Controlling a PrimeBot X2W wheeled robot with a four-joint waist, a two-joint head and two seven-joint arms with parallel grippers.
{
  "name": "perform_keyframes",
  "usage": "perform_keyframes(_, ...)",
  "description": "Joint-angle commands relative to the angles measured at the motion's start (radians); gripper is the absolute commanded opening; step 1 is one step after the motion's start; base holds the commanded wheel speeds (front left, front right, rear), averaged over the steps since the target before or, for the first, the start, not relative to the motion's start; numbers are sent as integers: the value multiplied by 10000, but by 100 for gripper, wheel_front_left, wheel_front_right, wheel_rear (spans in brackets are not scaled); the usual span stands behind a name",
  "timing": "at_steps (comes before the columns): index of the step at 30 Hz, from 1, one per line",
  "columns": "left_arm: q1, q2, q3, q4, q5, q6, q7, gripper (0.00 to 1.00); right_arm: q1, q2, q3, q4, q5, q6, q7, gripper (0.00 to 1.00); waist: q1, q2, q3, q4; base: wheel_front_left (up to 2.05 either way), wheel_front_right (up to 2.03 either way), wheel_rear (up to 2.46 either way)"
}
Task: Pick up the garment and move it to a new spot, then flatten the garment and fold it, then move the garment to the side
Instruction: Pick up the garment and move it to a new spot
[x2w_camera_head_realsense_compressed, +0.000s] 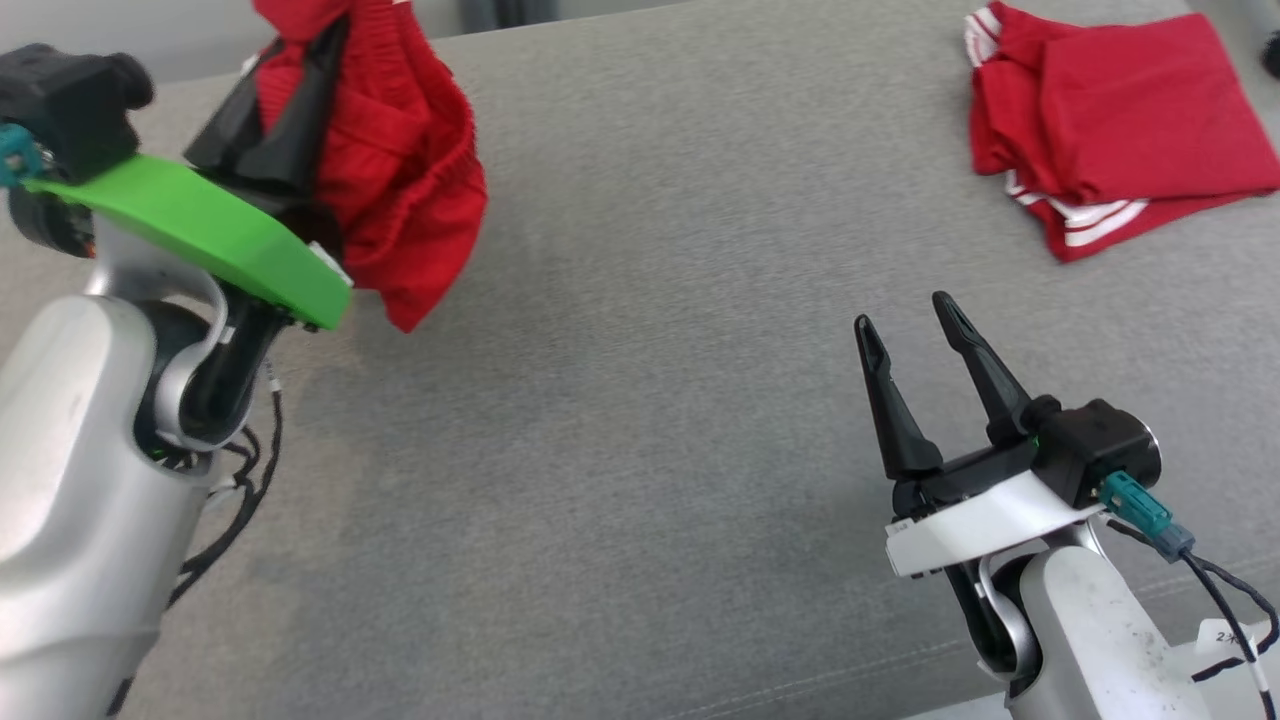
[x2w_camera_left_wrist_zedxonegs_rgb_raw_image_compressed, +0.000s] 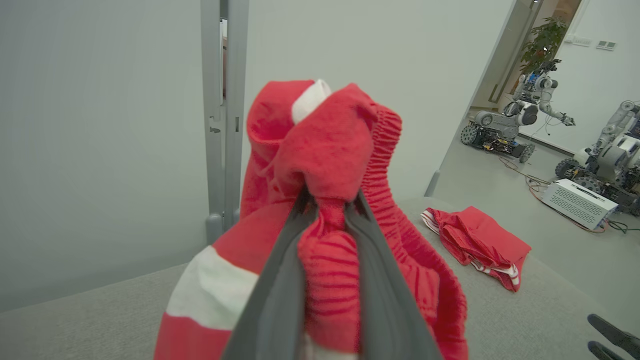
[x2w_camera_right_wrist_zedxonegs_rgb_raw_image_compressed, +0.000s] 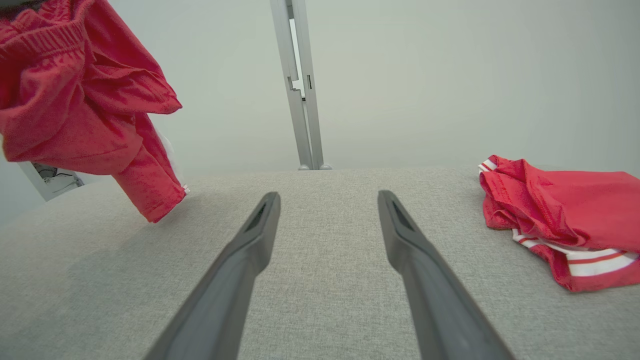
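Garment (x2w_camera_head_realsense_compressed: 400, 150) is held bunched in the pinched left gripper (x2w_camera_left_wrist_zedxonegs_rgb_raw_image_compressed: 327, 197), hung above the table (x2w_camera_head_realsense_compressed: 640, 420); the right gripper (x2w_camera_head_realsense_compressed: 905, 312) is spread wide, empty. Cloth could be lost from so small a pinch, or laid down crumpled.

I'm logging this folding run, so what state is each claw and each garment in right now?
left claw: shut on the held red garment.
right claw: open, empty, over the table.
held red garment: bunched, hanging from the left claw, not flattened.
folded red garment: lying loosely folded at the table's far right, untouched by either claw.
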Motion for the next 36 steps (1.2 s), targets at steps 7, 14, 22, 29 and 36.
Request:
perform_keyframes(7, -341, -856, -671, -399, 123, -28, 120, 0, 115, 268, -76, -63, 101, -17, -4, 100, 0, -1, -390, -2685, 0, 0, 0)
perform_keyframes(14, 114, -1616, -1414, 434, 52, -405, -211, 0, 88, 378, -151, -113, 110, -17, -4, 100, 0, -1, -63, -2775, 0, 0, 0)
perform_keyframes(22, 1124, -2071, -2272, 2759, -112, -788, -1031, 0, 96, 290, -270, -181, -2, -17, -4, 100, 0, -1, 252, -2201, 0, 0, 0)
perform_keyframes(29, 1612, -2249, -2654, 4244, 221, -860, -2294, 100, 254, 0, -278, -125, -36, -17, -3, 100, 0, -1, -16, -1504, 0, 0, 0)
perform_keyframes(36, 2620, -2070, -2275, 4137, 1295, 310, -3275, 100, 741, -200, -276, 18, 11, -17, -3, 100, 0, -1, -869, -642, 0, 0, 0)
